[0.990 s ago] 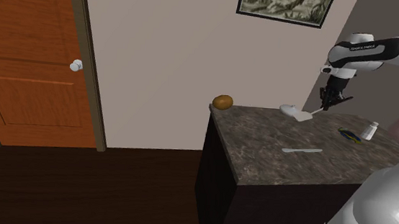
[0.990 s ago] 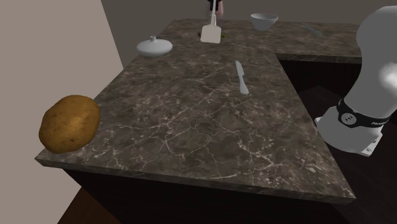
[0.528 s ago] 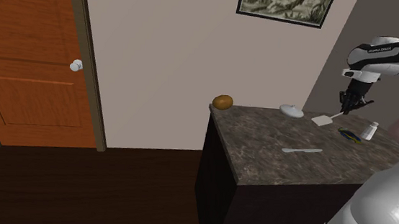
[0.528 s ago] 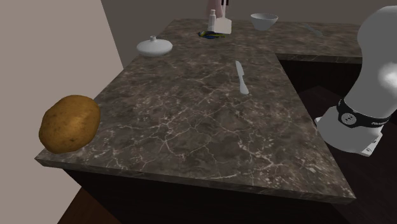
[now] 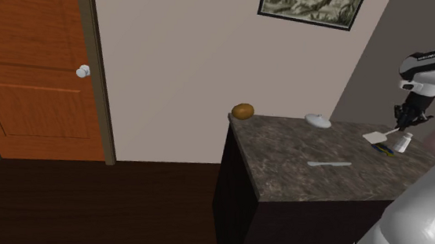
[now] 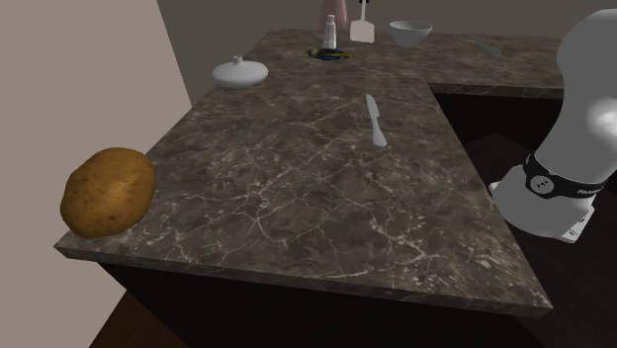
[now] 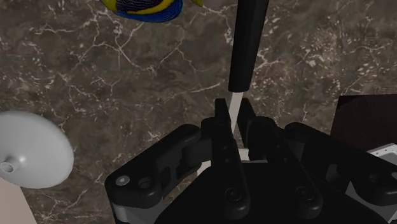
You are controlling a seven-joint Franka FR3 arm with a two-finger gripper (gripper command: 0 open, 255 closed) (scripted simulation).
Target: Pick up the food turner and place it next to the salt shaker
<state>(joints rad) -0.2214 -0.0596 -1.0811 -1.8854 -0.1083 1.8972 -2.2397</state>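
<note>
We are seeing a dark, pale-veined stone tabletop (image 6: 297, 217) shining faintly, a matt black-handled food turner (image 7: 247, 44), a rough brown potato (image 6: 107, 191), and a grained orange wooden door (image 5: 31, 65).

One potato (image 6: 109, 191), one knife (image 6: 375, 121), one bowl (image 6: 409, 33), one turner (image 6: 362, 31), one shaker (image 6: 329, 34).

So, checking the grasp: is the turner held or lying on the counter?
Held: the gripper is shut on the turner by its thin shaft; the blade hangs near the salt shaker.

Home kitchen, dark marble counter (image 5: 284, 157), potato (image 5: 243, 111), wooden door (image 5: 31, 65), framed picture (image 5: 311, 4) on wall
</note>
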